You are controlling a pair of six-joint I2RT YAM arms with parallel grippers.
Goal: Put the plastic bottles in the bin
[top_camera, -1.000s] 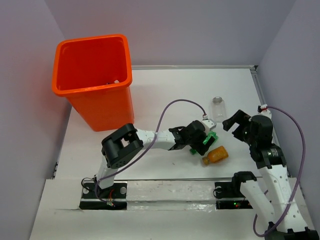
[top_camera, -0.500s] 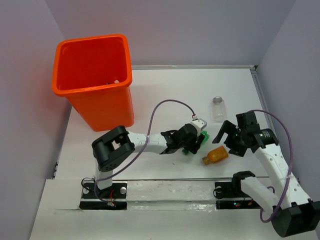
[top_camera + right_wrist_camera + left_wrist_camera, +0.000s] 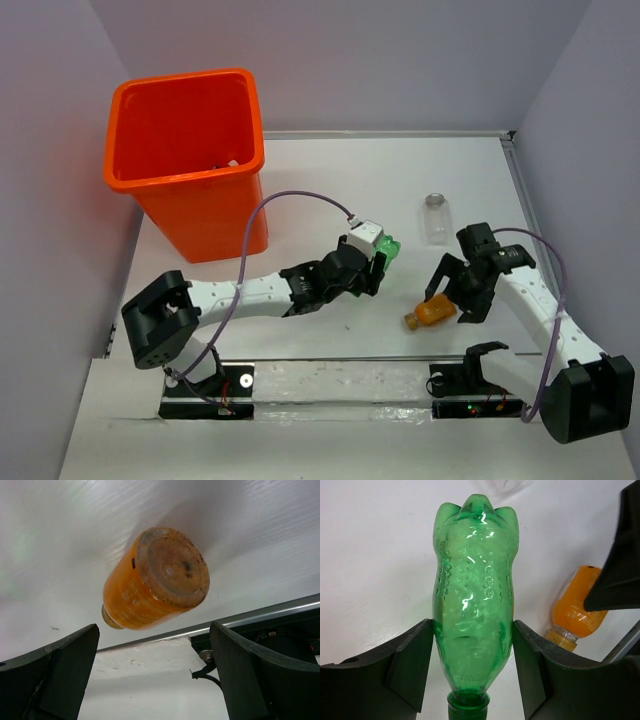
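**Item 1: green bottle** (image 3: 472, 595). Clear green plastic. It is pinched across its body by the left gripper (image 3: 471, 647), with one dark finger pressed to each side. The neck points back toward the wrist and the lobed base points away. It sits about mid-desk and seems raised off the surface. The grip around the widest part probably keeps it from slipping during the carry.

**Item 2: orange bottle** (image 3: 150, 585). A stubby bottle lying on its side close to the near edge, right of centre. Its flat base faces the right wrist camera and its cap points mostly left. The right gripper (image 3: 455, 292) has its jaws spread wide to either side of the bottle and touches nothing. This looks like lining up for a grasp across the body.

**Item 3: clear bottle** (image 3: 437, 217). It lies alone toward the right edge, beyond the orange bottle, and neither arm is at it.

**Item 4: orange bin** (image 3: 255, 110). Tall, with its mouth open, standing at the far left corner. Something small and pale shows inside, too small to identify.

**Surroundings and obstructions.**
- The bin's high wall stands between the green bottle and the mouth, so the bottle must be lifted over the rim.
- A purple cable (image 3: 290, 197) arches above the left arm.
- The metal rail (image 3: 210, 627) along the near edge runs just in front of the orange bottle and leaves little room there.
- The two grippers are near each other at mid-desk.
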